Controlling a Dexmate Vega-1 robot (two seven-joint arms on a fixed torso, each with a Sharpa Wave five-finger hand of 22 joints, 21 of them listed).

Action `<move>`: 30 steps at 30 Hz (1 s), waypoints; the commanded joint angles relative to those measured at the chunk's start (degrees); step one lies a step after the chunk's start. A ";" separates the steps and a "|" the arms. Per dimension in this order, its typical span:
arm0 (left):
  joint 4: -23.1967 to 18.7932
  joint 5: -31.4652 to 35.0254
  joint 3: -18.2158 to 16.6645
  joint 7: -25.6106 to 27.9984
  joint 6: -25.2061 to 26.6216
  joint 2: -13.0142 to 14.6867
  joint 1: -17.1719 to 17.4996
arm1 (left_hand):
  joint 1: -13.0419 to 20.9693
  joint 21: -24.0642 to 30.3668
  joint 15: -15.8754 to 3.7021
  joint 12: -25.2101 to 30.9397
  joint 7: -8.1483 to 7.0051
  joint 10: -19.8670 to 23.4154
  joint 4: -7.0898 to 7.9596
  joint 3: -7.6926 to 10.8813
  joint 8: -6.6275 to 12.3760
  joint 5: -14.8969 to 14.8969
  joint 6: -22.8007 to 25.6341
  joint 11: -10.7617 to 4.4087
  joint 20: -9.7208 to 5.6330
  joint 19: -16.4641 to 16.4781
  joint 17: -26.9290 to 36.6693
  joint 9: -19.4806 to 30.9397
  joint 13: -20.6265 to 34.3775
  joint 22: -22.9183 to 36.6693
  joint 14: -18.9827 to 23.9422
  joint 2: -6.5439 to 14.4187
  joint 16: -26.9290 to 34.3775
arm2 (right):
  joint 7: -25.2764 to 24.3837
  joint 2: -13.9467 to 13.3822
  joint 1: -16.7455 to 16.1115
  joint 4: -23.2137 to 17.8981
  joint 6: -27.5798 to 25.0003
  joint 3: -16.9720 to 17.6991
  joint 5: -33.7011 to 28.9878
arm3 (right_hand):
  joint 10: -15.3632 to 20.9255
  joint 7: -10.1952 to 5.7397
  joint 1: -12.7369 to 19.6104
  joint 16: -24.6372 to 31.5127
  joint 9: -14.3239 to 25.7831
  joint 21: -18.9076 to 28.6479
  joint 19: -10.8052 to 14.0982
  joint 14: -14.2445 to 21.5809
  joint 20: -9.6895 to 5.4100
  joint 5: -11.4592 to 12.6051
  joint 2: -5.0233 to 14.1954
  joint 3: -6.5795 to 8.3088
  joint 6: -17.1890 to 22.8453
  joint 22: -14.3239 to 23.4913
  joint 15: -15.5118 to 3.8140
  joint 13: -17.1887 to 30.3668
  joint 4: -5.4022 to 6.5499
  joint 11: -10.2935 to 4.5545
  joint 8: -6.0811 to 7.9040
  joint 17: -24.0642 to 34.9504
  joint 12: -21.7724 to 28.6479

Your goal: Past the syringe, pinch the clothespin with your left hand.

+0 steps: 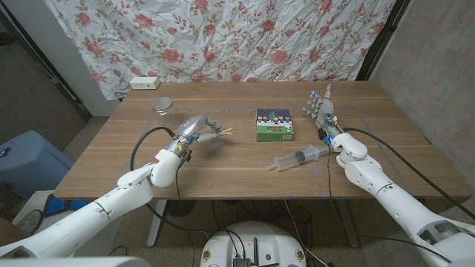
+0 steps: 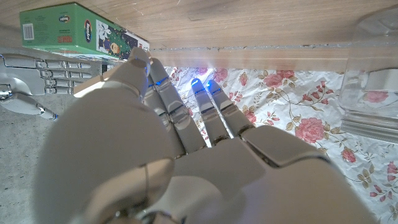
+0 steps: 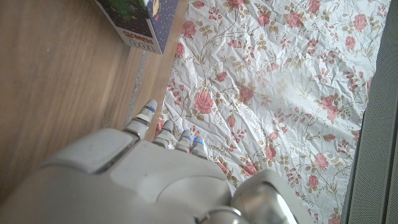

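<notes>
A small wooden clothespin (image 1: 223, 132) sticks out from the fingertips of my left hand (image 1: 197, 127), which pinches it a little above the table, left of centre; a shadow lies on the wood beneath. In the left wrist view the back of my left hand (image 2: 186, 155) hides the clothespin. The clear syringe (image 1: 300, 157) lies on the table to the right, near the front. My right hand (image 1: 320, 110) stands beyond the syringe with fingers up and apart, holding nothing; my right hand (image 3: 155, 174) shows from behind in its own wrist view.
A green picture box (image 1: 274, 124) sits mid-table between the hands, also the green box (image 2: 74, 28) and its corner (image 3: 140, 22). A round clear jar (image 1: 162, 104) and a white power strip (image 1: 143, 81) are at the back left. A floral cloth (image 1: 223, 37) hangs behind.
</notes>
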 commanded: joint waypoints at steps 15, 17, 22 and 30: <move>0.25 0.35 -0.19 -0.79 -0.64 0.58 -0.35 | -0.66 -0.43 -8.04 -0.90 -0.10 -0.75 0.28 -1.13 -0.84 0.43 -1.57 -1.21 0.58 -0.79 0.06 0.16 0.24 0.28 -0.54 -0.89 -0.48 | 0.04 0.00 0.01 0.02 0.02 -0.01 0.01 | 0.12 -0.05 0.05 -0.05 0.15 -0.06 0.16 0.30 0.14 0.28 4.55 -0.35 0.18 0.26 -2.32 0.22 -0.04 -0.25 0.04 0.14 -0.12; 0.16 0.43 -0.19 -0.86 -0.54 0.64 -0.32 | -0.69 -0.44 -8.04 -0.93 -0.07 -0.83 0.29 -1.18 -0.85 0.43 -1.60 -1.21 0.57 -0.81 0.06 0.16 0.23 0.28 -0.58 -0.91 -0.50 | 0.04 0.00 0.00 0.02 0.02 -0.01 0.01 | 0.13 -0.08 0.05 -0.06 0.15 -0.06 0.16 0.29 0.14 0.28 4.55 -0.35 0.11 0.26 -2.32 0.22 -0.04 -0.34 0.01 0.14 -0.11; -0.15 0.10 -0.29 -1.46 -0.22 0.85 -0.09 | -0.93 -0.47 -7.99 -1.06 -0.06 -1.24 0.36 -1.43 -0.99 0.46 -2.00 -1.19 0.64 -0.90 0.04 0.18 0.23 0.28 -0.81 -1.02 -0.57 | 0.04 0.00 0.00 0.02 0.02 0.00 0.01 | 0.09 -0.07 0.05 -0.08 0.15 -0.06 0.18 0.28 0.15 0.28 4.55 -0.35 0.15 0.26 -2.30 0.22 -0.04 -0.24 0.03 0.15 -0.14; -0.64 0.36 -0.34 -1.95 0.33 1.36 0.22 | -1.57 -0.46 -7.80 -1.26 0.03 -1.91 0.58 -1.88 -1.12 0.46 -2.45 -1.13 0.72 -0.91 0.04 0.21 0.20 0.28 -0.99 -1.20 -0.60 | 0.04 0.00 0.00 0.02 0.02 -0.01 0.01 | 0.19 -0.04 0.05 -0.09 0.15 -0.06 0.21 0.29 0.15 0.29 4.54 -0.36 0.24 0.26 -2.31 0.22 -0.05 -0.13 0.06 0.17 -0.10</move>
